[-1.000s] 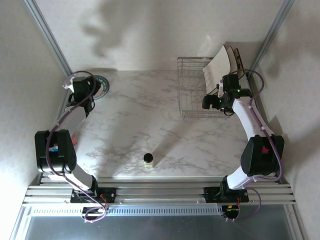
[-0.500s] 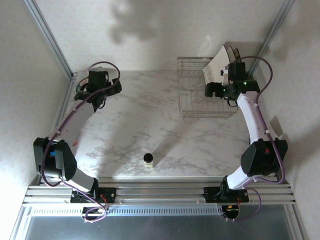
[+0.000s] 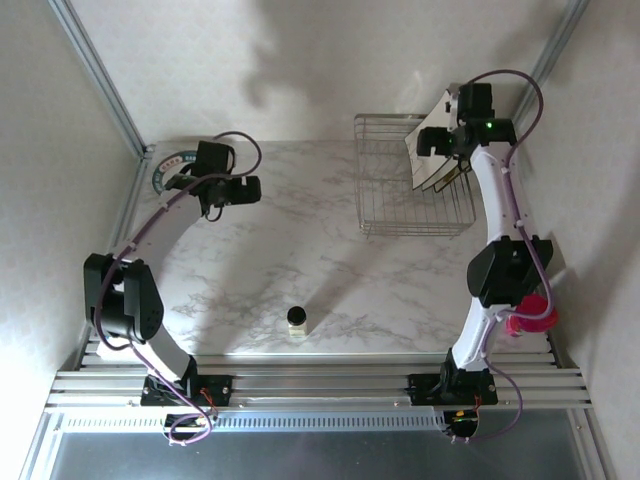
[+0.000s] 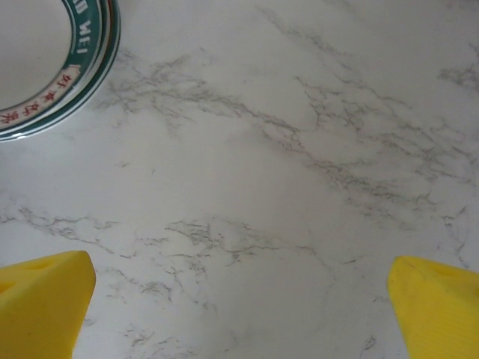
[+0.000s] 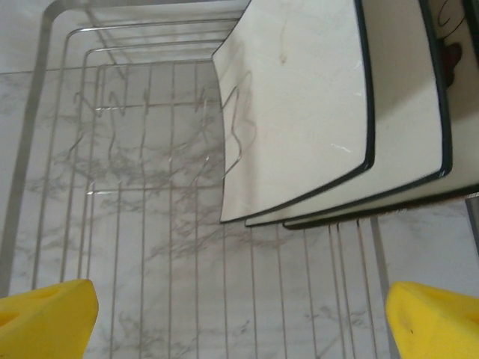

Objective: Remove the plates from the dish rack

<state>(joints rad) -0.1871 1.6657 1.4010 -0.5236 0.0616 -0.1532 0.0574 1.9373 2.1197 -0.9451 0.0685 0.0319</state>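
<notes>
Round plates (image 3: 166, 176): we are seeing a green-rimmed stack (image 4: 45, 67) lying flat at the far left corner of the table (image 3: 300, 250), outside the rack.
Left gripper (image 3: 246, 190): it is hovering over bare marble just right of that stack, its yellow fingers (image 4: 41, 303) standing wide apart and carrying nothing.
Small jar (image 3: 297, 320): it is standing near the table's near edge, around the middle.
Dish rack (image 3: 385, 190): it is sitting at the far right, its left part showing only bare wire (image 5: 142, 187).
Square plates (image 3: 428, 172): we are seeing several leaning on edge in the rack's right end (image 5: 299, 112).
Right gripper (image 3: 434, 150): it is hanging above the rack at the plates, fingers spread wide, gripping nothing.
</notes>
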